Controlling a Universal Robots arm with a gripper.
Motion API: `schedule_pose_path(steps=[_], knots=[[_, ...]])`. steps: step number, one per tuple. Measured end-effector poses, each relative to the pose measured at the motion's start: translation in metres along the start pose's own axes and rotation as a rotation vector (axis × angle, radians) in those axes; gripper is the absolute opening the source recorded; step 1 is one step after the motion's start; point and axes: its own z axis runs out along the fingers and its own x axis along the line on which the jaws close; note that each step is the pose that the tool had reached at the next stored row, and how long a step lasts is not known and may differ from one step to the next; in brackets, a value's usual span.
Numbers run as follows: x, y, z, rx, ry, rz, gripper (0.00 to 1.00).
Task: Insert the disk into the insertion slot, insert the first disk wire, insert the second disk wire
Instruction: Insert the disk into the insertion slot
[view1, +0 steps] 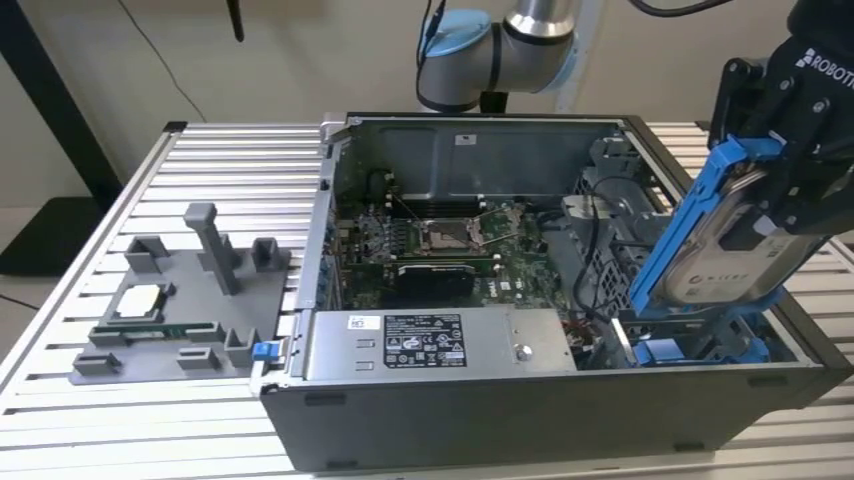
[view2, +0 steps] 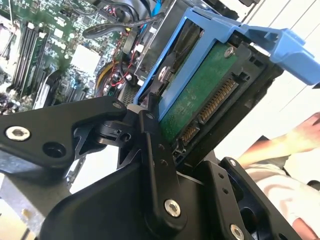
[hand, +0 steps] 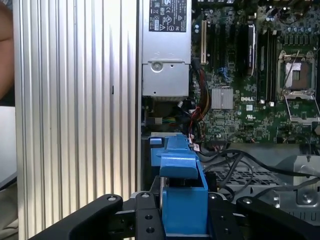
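The disk (view1: 714, 240) is held above the insertion slot (view1: 687, 350)
It is pinched, tilted, between the fingers (view2: 156, 150) of the gripper (view1: 771, 170); the slot is seen just below them.

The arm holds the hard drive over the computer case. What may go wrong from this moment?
1. The hard drive hangs tilted in the pincer above the blue-railed bay; it may enter crooked and jam.
2. Black cables lie beside the bay and might get pinched.
3. A person's arm shows in the second wrist view, perhaps close to the arm.
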Motion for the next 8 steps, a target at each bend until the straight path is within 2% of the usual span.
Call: schedule_pose_path(steps=[5,8], knots=[[0.0000,-0.0008,0.0055,-0.0014,-0.0001,0.000,0.00],[-0.0001,-0.0035,0.0090,-0.0089,0.0002,0.000,0.00]])
